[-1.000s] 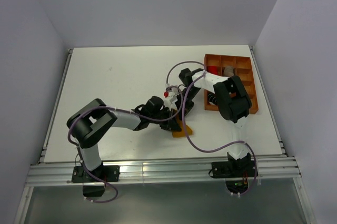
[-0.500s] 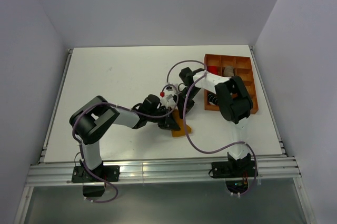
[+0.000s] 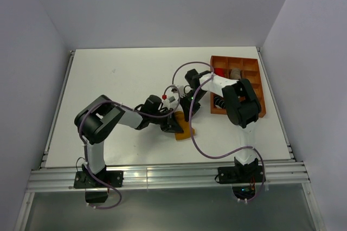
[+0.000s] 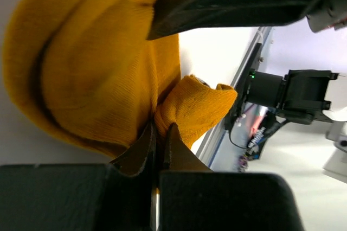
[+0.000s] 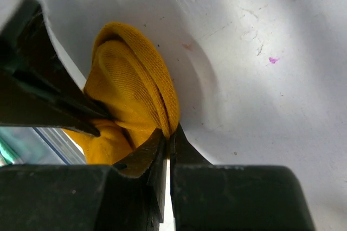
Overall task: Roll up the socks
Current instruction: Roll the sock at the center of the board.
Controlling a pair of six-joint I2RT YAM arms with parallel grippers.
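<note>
The mustard-orange sock [image 3: 186, 130] lies bunched on the white table between both arms. My left gripper [image 3: 173, 126] is at its left side and shut on a fold of the fabric [image 4: 160, 127]. From the far side my right gripper [image 3: 187, 116] is shut on the sock's doubled edge [image 5: 168, 133]. In the left wrist view the sock [image 4: 103, 68] fills much of the left half, curled over on itself. In the right wrist view the sock [image 5: 133, 87] stands up as a rounded fold. A black-and-white striped sock [image 3: 217, 102] shows in the tray's near-left compartment, partly hidden by the right arm.
An orange-brown compartment tray [image 3: 259, 87] sits at the right of the table, holding a red bundle [image 3: 218, 72] and a grey bundle [image 3: 236, 72]. Purple cables loop over the sock area. The table's near edge and metal rails lie just in front of the sock.
Both grippers have stayed shut on the mustard sock. The left arm has drawn back to the left and slightly away from the near edge, and the sock has shifted a little with it.
</note>
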